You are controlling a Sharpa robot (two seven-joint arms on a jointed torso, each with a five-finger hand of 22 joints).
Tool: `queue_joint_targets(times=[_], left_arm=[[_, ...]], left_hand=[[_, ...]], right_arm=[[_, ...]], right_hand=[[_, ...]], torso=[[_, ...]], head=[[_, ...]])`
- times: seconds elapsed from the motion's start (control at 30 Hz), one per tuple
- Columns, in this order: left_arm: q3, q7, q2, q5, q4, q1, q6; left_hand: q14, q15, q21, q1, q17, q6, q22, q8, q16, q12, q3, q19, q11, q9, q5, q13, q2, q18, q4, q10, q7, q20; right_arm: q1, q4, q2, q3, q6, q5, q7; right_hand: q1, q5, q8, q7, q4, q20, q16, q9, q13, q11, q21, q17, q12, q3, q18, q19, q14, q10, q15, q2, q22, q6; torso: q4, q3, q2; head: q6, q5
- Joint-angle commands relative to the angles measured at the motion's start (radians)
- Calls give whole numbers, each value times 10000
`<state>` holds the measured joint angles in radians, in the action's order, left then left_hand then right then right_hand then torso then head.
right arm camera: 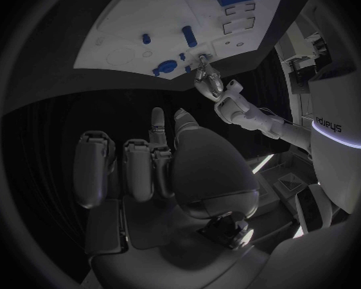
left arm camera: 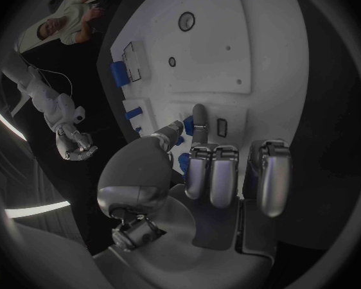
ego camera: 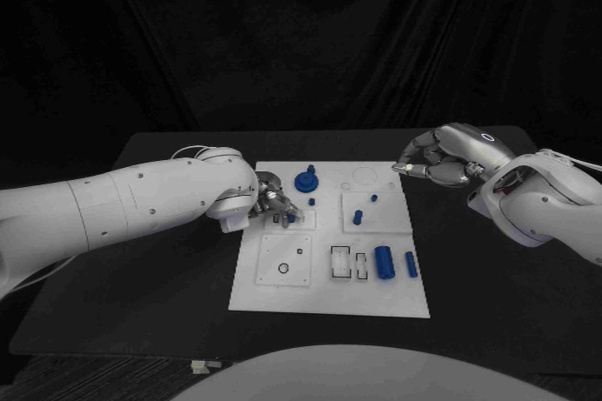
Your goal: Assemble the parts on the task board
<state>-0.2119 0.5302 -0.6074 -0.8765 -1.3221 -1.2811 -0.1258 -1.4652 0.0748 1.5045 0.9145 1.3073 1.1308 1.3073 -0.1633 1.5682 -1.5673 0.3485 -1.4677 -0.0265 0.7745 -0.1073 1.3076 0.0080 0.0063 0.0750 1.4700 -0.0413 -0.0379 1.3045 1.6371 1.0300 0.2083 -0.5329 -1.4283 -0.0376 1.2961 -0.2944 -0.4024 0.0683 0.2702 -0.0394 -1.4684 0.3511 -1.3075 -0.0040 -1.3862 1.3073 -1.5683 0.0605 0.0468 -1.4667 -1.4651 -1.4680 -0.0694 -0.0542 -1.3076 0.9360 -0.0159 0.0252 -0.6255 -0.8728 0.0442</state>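
Fingers of the left hand pinched a small blue part at the board's nine o'clock edge; tilted, it could jam. The right hand, curled on nothing, hovered at one o'clock.

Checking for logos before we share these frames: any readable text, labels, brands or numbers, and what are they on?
"sharpa": seen upside down on the white robot body at the edge of the right wrist view.
Task board: only outlined recesses and holes, no readable lettering.
Blue parts: no markings visible.
Left robot hand and right robot hand: no legible text.
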Motion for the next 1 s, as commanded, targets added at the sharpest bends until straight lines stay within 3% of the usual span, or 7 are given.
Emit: queue_joint_targets(times=[0.03, 0.5, 0.73, 0.87, 1.0], left_arm=[[-7, 4, 37, 51, 1, 29, -220], [-7, 115, 54, 51, 58, 36, -250], [-4, 240, -147, 51, -106, 30, -56], [-1, 271, -430, 51, -367, -60, 134], [1, 103, -730, -161, -661, -287, 455]], left_hand=[[-1056, -55, -54, -108, 2634, 113, 1984, -24, 26, -35, -259, -281, 14, 64, 144, 2632, 25, 201, 134, 1008, 20, -71], [-1056, -9, -110, -383, 2634, 34, 1986, -387, 26, -35, -1288, -265, -31, 783, 535, 2632, 87, 212, 932, 1008, 70, -27], [-1056, 17, -74, -521, 2634, 26, 2032, -575, 26, -35, -1754, -322, -61, 1104, 565, 2632, 20, 197, 1254, 1008, 103, -2], [-1056, 31, -69, -527, 2634, 26, 2041, -637, 26, -35, -1896, -335, -75, 1202, 569, 2632, -10, 194, 1337, 1008, 117, 10], [-1056, 54, -17, -393, 2634, 62, 2089, -749, 26, -35, -2033, -394, -104, 1348, 557, 2632, -33, 176, 1361, 1008, 153, 30]], right_arm=[[-28, -2, 5, -7, 91, -19, 199], [-31, -3, 17, -7, 113, -19, 205], [-31, 31, 67, -7, 92, -19, 204], [-30, 76, 118, -7, 37, -19, 194], [-28, 117, 176, -7, -38, -19, 172]], right_hand=[[115, -37, 61, 20, -30, 15, 43, 0, -2633, -21, 51, 362, -25, -1, -4, -266, -640, -1028, -27, -5, -2015, -78], [114, -45, 66, 23, -23, 14, 46, -1, -2633, -19, 68, 357, -25, 6, 0, -259, -639, -1028, -25, 0, -2009, -75], [110, -46, 69, 26, -19, 14, 51, -2, -2633, -17, 68, 347, -25, 10, 0, -259, -637, -1028, -24, 4, -2009, -76], [98, -44, 73, 30, -9, 13, 55, -3, -2633, -15, 84, 339, -25, 20, 3, -253, -636, -1028, -23, 13, -2005, -78], [70, -40, 81, 37, 16, 11, 54, -6, -2633, -8, 84, 343, -25, 41, 3, -254, -637, -1028, -20, 25, -2005, -80]], torso=[[0, 2, -4], [1, 1, 2], [-3, 1, -3], [-1, -3, -3], [0, -1, 0]], head=[[2, 10], [2, 30], [2, 105], [2, 95], [2, 78]])
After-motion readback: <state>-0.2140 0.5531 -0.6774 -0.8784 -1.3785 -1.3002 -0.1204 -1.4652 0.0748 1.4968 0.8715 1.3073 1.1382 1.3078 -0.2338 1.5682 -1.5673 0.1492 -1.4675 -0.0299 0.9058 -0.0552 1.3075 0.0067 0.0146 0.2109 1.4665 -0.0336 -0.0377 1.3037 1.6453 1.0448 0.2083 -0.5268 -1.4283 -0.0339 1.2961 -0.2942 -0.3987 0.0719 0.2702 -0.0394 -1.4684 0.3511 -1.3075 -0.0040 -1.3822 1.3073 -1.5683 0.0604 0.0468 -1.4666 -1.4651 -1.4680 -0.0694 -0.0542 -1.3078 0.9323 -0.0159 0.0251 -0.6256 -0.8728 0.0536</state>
